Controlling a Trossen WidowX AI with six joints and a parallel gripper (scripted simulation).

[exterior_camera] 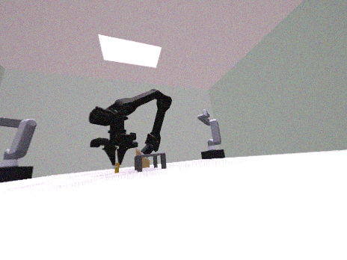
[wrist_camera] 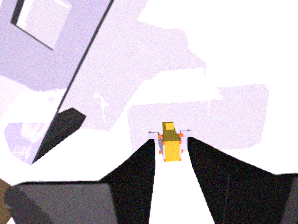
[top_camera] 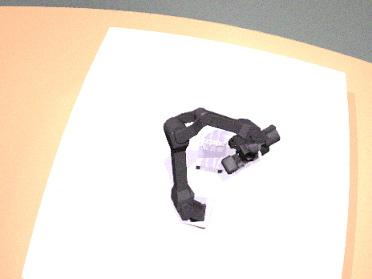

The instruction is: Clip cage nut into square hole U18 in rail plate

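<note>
The cage nut (exterior_camera: 117, 169) (wrist_camera: 172, 150) is a small yellow block with a darker, olive-brown part, little orange bits along both sides and a thin grey wing sticking out at each side. It stands upright on the table, between the tips of the claw (top_camera: 249, 154) (exterior_camera: 117, 163) (wrist_camera: 171, 141), with a narrow gap to either finger in the wrist view. Its wings are spread, and it is outside the plate.

The rail plate (top_camera: 210, 163) (exterior_camera: 151, 155) (wrist_camera: 67, 57) is pale lilac from above, raised level on dark legs, near the claw. A square hole shows in the wrist view; the U18 mark is unreadable.
</note>
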